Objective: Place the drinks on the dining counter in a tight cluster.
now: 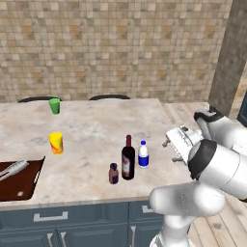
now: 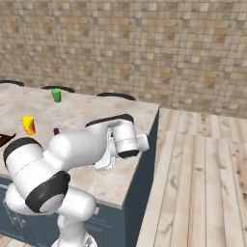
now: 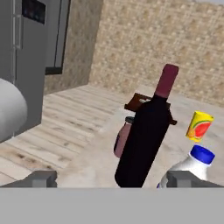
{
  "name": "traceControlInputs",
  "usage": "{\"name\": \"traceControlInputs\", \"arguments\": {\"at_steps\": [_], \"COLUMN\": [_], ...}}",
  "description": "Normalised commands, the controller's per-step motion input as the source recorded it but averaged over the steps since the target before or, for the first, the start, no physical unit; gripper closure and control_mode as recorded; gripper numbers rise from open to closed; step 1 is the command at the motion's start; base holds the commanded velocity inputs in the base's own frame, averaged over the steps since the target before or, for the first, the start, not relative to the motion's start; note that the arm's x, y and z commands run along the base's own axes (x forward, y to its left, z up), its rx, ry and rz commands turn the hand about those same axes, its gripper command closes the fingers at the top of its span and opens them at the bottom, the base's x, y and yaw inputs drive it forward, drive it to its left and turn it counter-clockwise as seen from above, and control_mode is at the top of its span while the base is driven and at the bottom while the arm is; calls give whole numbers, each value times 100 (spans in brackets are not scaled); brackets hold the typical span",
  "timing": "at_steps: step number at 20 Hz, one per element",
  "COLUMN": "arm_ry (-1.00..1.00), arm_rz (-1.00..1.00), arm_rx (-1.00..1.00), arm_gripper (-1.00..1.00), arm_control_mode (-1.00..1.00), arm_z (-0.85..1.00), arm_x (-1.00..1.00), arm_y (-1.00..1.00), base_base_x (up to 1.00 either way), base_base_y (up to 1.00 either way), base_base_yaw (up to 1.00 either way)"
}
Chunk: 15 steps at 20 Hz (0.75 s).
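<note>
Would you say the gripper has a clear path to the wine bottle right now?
Probably yes: the open gripper faces the wine bottle with nothing between them, though the water bottle stands close beside it.

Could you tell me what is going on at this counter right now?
The robot arm's gripper is open and empty, held just right of three upright drinks on the dining counter. The wine bottle, water bottle and small maroon bottle already stand close together near the front edge. A yellow cup and a green cup stand apart, further left.
</note>
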Motion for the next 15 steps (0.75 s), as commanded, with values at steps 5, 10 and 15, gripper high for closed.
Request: {"name": "traceControlInputs", "arguments": {"at_steps": [5, 10, 15], "arm_ry": [-18, 1, 13], "arm_rz": [-8, -55, -62], "arm_rx": [-27, -11, -7], "arm_gripper": [-100, -100, -100], "arm_control_mode": [-100, -100, -100], "arm_z": [41, 30, 21], "arm_x": [-37, -28, -20], "arm_y": [-6, -6, -2], "base_base_x": [0, 0, 0], "base_base_y": [0, 0, 0], "base_base_yaw": [0, 0, 0]}}
